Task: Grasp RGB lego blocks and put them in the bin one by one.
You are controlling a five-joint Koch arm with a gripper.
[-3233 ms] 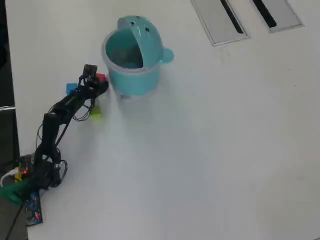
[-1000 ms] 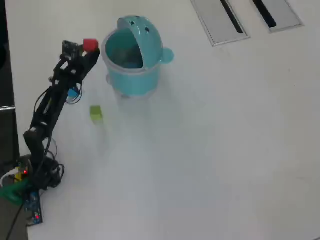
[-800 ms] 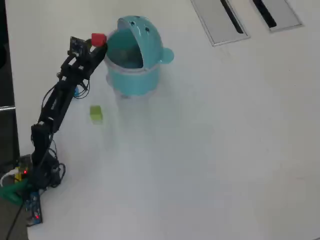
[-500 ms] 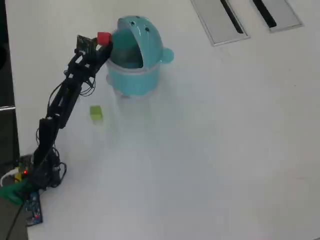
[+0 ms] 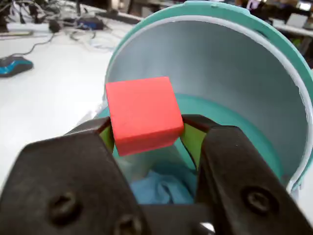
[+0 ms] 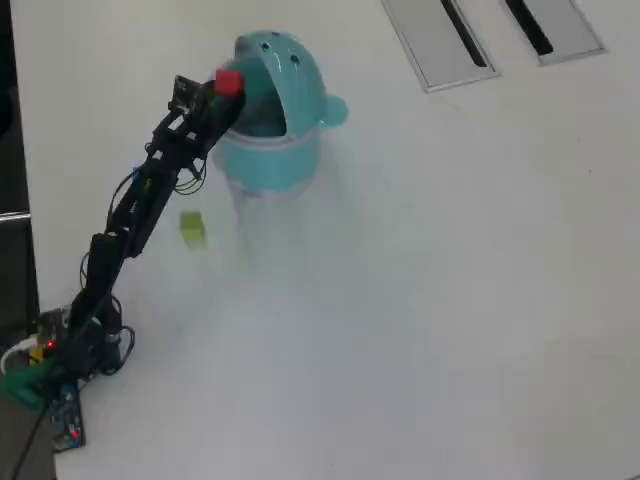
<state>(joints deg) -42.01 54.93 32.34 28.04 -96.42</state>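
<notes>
In the overhead view, a white, smooth table [image 6: 420, 300] is seen. At the lower left edge the arm's base [image 6: 60, 350] is fixed, with a green board and loose wires around it. From there the thin black arm [image 6: 140, 205] is stretched up and to the right. Just right of the arm's middle, a small yellow-green block [image 6: 192, 227] with a matte cube shape is left lying on the table, apart from the bin. The blue block is not made out in either view.

At the arm's end the gripper [image 6: 222, 92] is held over the left rim of the bin [image 6: 270, 160], a round bucket of glossy light teal plastic with a domed lid [image 6: 290, 70] flipped up and marked with dark dots, and a knob [image 6: 335, 110] on its right side. The red block [image 6: 228, 81] is carried at the gripper's tip, above the rim.

In the wrist view, the gripper [image 5: 146, 134] is shown as two broad black plastic jaws with screw heads and yellow-green inner pads. The red block [image 5: 142, 112], smooth and sharp-edged, is pinched between the pads. Behind it the pale, curved inside of the lid [image 5: 220, 88] is seen, and something crumpled and blue [image 5: 161, 188] lies below in the bin [image 5: 234, 117].

At the upper right of the overhead view, two flat grey panels [image 6: 490, 30] with dark slots are set into the table.
</notes>
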